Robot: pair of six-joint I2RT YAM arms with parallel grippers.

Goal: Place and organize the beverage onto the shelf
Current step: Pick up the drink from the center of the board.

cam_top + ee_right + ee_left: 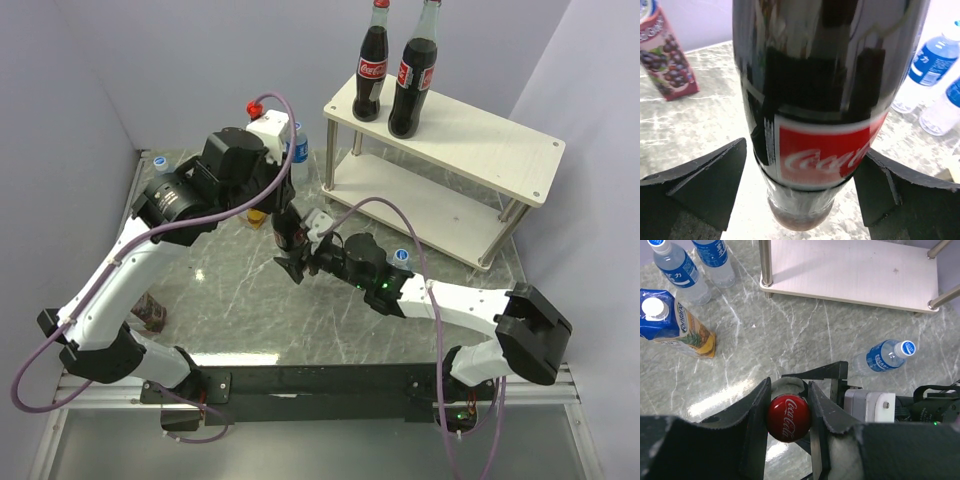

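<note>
a: from above, the cola [290, 238] is being held upright over the table [230, 300], well short of the shelf [480, 140].
b: left pincer [788, 407] is clamping its cap [788, 419].
a: right pincer [802, 155] is standing open around the body; it should be closing squarely on the label [825, 152] before the left lets go.

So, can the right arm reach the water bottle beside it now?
Probably not directly. The right tool is open around the cola bottle held by the left tool, and the water bottle sits beside its wrist, behind the tool; it would have to back off first.
</note>
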